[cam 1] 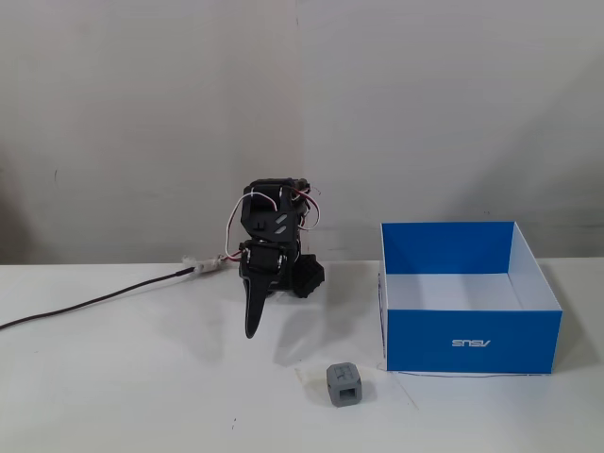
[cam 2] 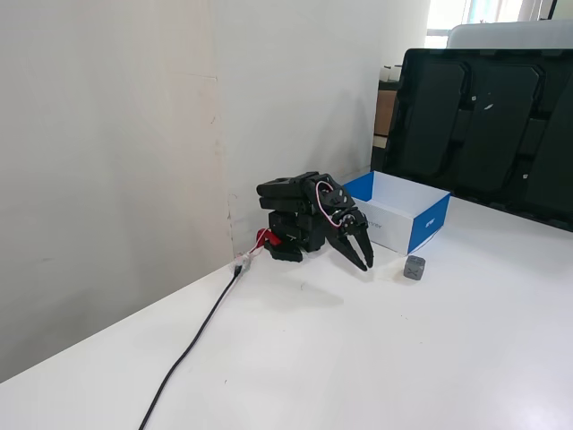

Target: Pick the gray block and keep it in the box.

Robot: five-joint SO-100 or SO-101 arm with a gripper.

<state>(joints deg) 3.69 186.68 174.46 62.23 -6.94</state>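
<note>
The gray block [cam 1: 345, 383] is a small cube on the white table, just off the front left corner of the box [cam 1: 469, 342]. The box is blue outside and white inside, with an upside-down ASUS logo on its front. In the other fixed view the block [cam 2: 414, 267] lies just in front of the box [cam 2: 426, 229]. My gripper [cam 1: 251, 330] hangs folded at the arm's base with its tip pointing down, just above the table. It is left of and behind the block, apart from it. Its jaws look shut and empty, as the other fixed view [cam 2: 365, 263] also shows.
A black cable [cam 1: 94, 302] runs left from the arm's base across the table, and also shows in the other fixed view [cam 2: 197, 340]. A wall stands close behind the arm. A large dark panel [cam 2: 483, 125] stands behind the box.
</note>
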